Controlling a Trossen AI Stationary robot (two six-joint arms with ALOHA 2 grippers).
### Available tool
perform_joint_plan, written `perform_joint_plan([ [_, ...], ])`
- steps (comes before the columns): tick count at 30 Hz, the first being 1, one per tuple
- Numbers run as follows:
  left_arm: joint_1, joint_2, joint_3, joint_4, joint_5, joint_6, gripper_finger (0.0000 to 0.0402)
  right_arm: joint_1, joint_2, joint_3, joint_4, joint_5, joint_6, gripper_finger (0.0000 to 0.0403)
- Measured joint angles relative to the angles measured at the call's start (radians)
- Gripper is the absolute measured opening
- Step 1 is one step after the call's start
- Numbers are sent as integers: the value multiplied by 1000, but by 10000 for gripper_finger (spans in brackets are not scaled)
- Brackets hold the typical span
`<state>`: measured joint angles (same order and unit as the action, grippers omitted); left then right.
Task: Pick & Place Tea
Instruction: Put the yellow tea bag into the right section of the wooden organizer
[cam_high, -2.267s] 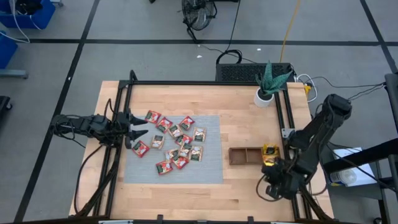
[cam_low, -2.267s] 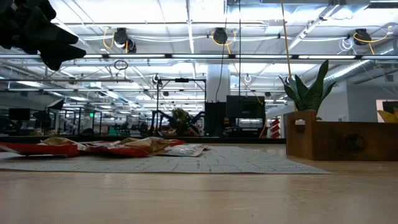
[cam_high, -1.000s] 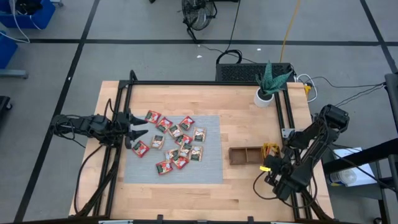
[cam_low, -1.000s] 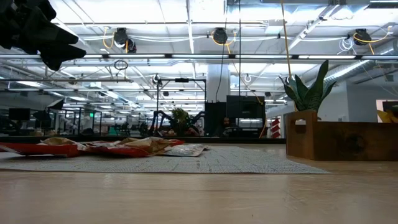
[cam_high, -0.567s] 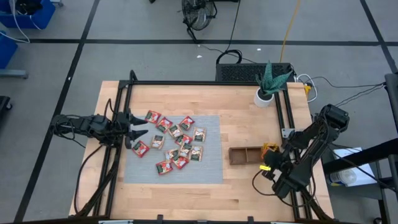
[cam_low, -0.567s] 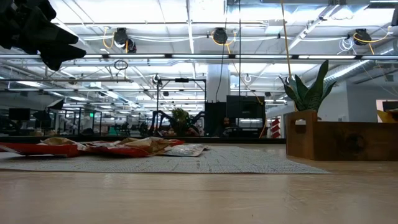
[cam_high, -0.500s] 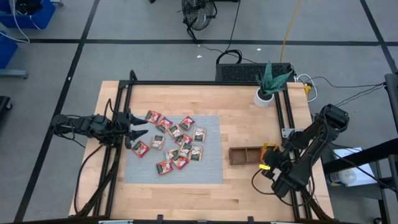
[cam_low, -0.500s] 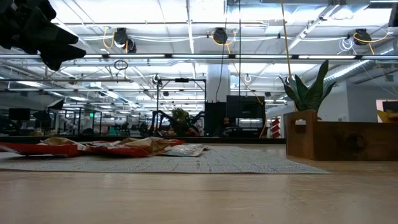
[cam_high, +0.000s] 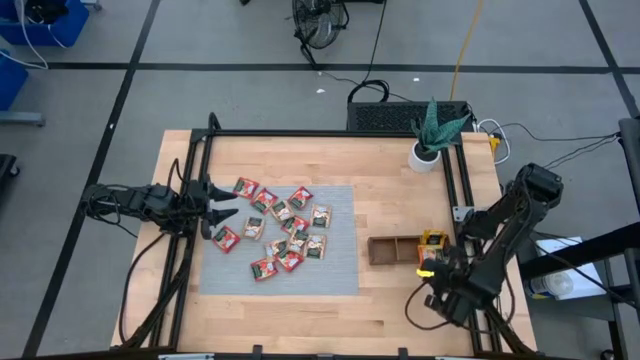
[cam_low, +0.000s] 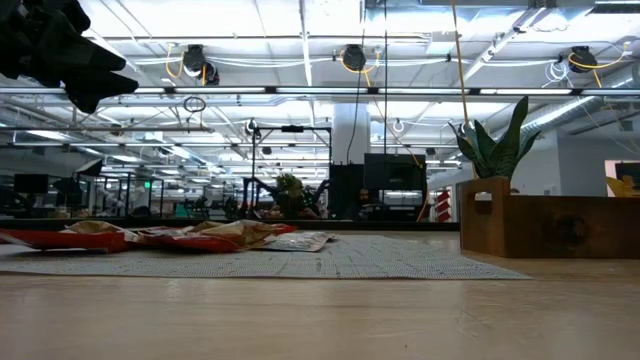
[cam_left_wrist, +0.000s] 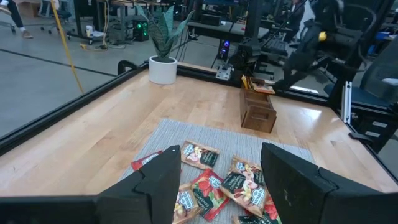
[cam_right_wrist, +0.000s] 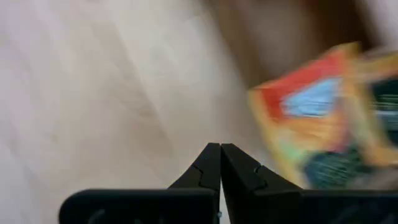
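The tea sachets (cam_high: 281, 229) are spread in a loose heap on the grey mat (cam_high: 335, 268), left of the middle in the high view. A few yellow-orange sachets (cam_high: 433, 240) are seen at the right end of the wooden tray (cam_high: 385, 250), at the middle right.

The right gripper (cam_high: 432, 268) is seen just below that end of the tray, in the lower right. Its fingers (cam_right_wrist: 219, 163) are pressed flat together and nothing is held between them. A sachet seems to have been dropped off there, so the step in hand is judged to be the end of one placing.

The left gripper (cam_high: 222, 212) is held at the left edge of the mat, just beside the heap. Its fingers (cam_left_wrist: 287, 177) are spread wide and nothing is held.

Next, the right gripper is likely to go on working at the sachets at the right end of the tray. The sachets in the heap are flat and partly piled, so one alone must be pinched.

Bare table (cam_high: 320, 160) is left above and below the mat. The dark rails (cam_high: 462, 180) are close to the tray, so room is tight there.
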<state>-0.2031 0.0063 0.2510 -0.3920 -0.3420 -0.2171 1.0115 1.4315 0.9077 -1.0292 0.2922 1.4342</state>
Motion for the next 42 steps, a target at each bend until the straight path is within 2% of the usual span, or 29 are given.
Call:
perform_joint_plan([
  [3, 0, 0, 0, 0, 0, 0, 223, -8, 0, -73, 112, 2, -7, 0],
  [7, 0, 0, 0, 0, 0, 0, 223, -15, 0, -121, 147, 61, -9, 0],
  [13, 0, 0, 0, 0, 0, 0, 223, -21, 0, -121, 96, 188, -6, 0],
  [21, 0, 0, 0, 0, 0, 0, 223, -23, 0, -120, -6, 215, 69, 0],
  [32, 0, 0, 0, 0, 0, 0, 223, -24, 0, -119, -67, 246, 72, 0],
  [42, 0, 0, 0, 0, 0, 0, 223, -46, 0, -46, -257, 265, 72, 0],
])
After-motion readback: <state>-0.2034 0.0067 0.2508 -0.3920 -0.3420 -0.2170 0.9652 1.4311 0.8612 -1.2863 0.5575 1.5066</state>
